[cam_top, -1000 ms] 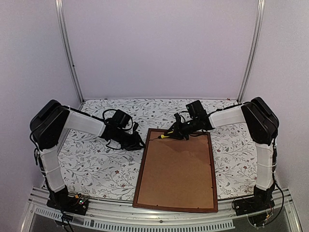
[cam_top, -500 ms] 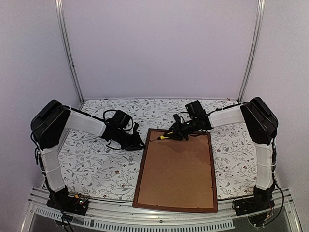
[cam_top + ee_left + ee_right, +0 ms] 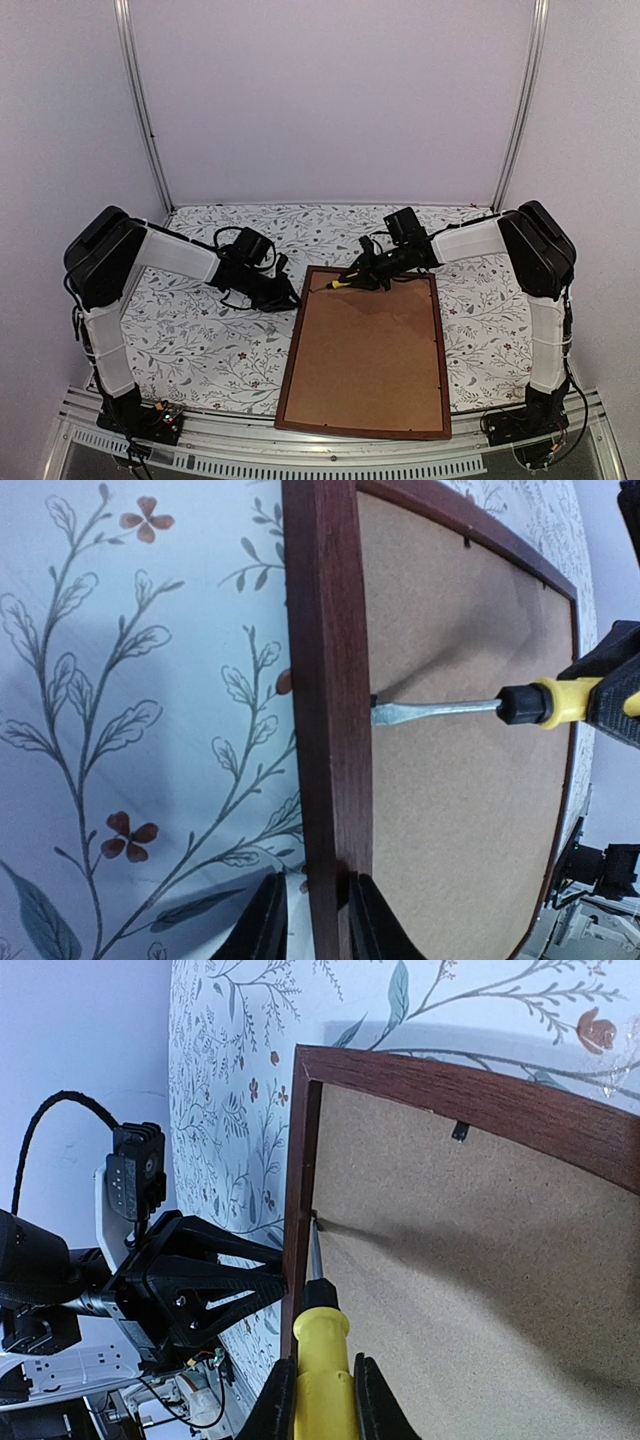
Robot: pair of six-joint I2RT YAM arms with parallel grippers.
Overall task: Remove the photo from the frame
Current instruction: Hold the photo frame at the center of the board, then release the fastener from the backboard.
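step: pry tab (image 3: 313, 1218) | right gripper (image 3: 322, 1400) clenched on screwdriver (image 3: 322, 1355), tip at frame (image 3: 325, 680) rail nearest desk (image 3: 150, 730) left edge | left gripper (image 3: 312, 920) straddles rail, clamp unclear | lever gently, blade flat

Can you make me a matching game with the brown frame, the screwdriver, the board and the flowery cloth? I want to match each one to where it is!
Things:
1. dark reddish-brown wooden picture frame
2. yellow-handled screwdriver
3. plain brown backing board
4. white flowery tablecloth

Places:
A. held in the right gripper
B. spread flat under the frame
C. lying inside the frame, facing up
D. one rail between the fingers of the left gripper

Pairs: 1-D, 2-A, 3-C, 4-B.
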